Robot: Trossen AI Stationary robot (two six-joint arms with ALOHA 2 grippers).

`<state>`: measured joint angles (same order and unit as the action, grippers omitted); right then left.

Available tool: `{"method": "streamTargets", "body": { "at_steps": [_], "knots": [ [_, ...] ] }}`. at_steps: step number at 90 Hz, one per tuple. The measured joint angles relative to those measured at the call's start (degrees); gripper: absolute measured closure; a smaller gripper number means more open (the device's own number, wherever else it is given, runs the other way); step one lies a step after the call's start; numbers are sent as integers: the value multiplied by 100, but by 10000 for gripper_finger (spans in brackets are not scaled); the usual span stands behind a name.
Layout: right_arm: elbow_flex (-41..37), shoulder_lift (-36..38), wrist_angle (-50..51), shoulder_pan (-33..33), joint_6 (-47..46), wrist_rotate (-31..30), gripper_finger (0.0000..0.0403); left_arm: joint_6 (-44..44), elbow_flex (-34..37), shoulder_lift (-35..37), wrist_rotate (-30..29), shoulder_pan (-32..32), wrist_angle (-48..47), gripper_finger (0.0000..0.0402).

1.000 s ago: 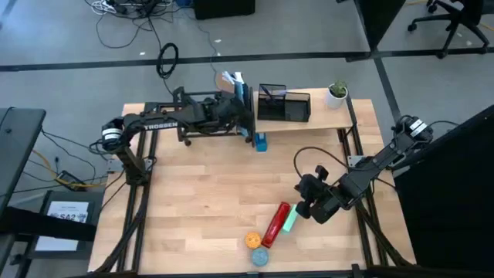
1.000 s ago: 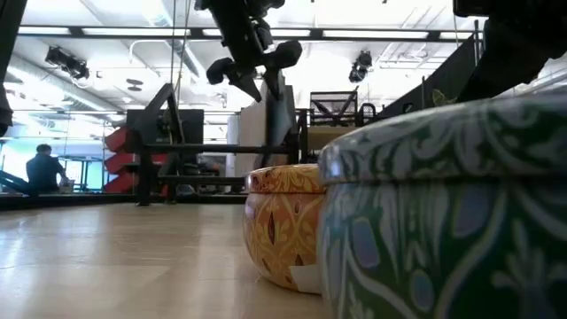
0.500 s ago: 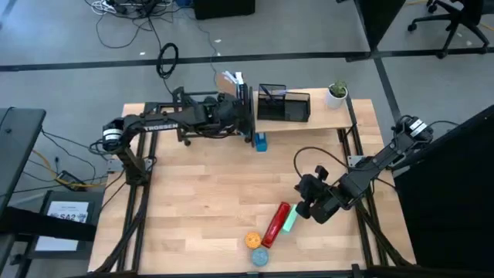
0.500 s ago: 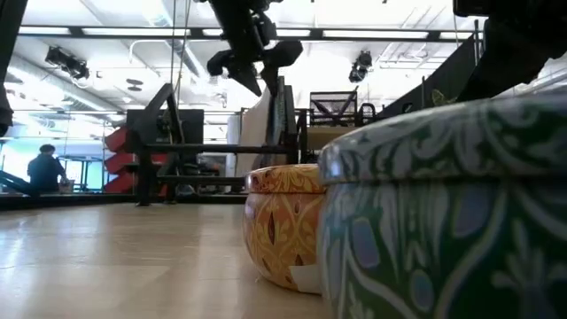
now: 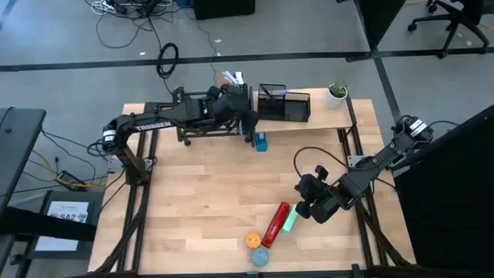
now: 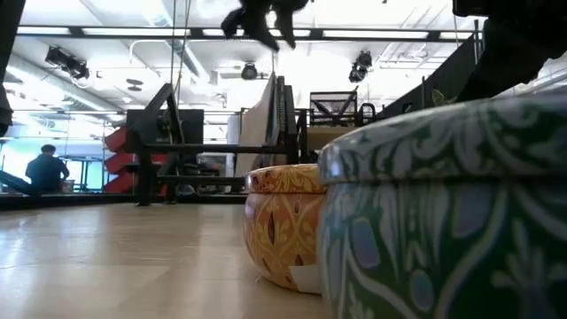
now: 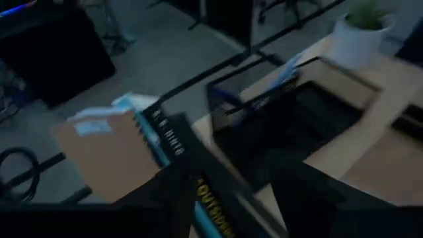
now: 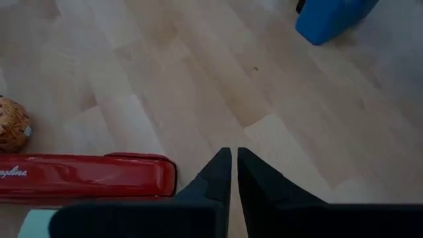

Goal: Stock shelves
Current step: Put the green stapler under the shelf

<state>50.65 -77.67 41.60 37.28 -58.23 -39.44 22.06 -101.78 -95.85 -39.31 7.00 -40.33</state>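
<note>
Since a second ago we see the left gripper (image 5: 248,116) rise off the upright books (image 6: 275,120) in the black metal rack, so that placement looks finished; whether its fingers are apart we cannot tell. Those books stand on end beside the black mesh organizer (image 5: 283,105), spines vertical. Our right gripper (image 8: 232,173) waits pinched closed, empty, near the red stapler.
</note>
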Motion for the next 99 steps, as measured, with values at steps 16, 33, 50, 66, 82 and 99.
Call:
{"method": "streamTargets", "body": {
  "at_steps": [16, 33, 50, 66, 82, 99],
  "knots": [
    [0, 0, -257, 231, 642, 495, 379, -264, -127, 0, 31, -883, -41, 241],
    [0, 0, -1232, 669, 2262, 1683, 316, 66, -112, -203, 53, -2131, -401, 241],
    [4, -314, -2038, 1135, 2996, 1999, 233, 666, -105, -817, 1, -3230, -187, 241],
    [210, -1132, -2894, 1134, 3394, 2322, 158, 836, -102, -1586, -101, -3894, 548, 241],
    [844, -1956, -2526, 963, 4359, 2614, 124, 351, -96, -1990, -251, -4089, 1132, 241],
    [1319, -2372, -2002, 826, 5231, 2441, 129, 361, -98, -1960, -372, -4026, 1134, 241]
  ]
}}
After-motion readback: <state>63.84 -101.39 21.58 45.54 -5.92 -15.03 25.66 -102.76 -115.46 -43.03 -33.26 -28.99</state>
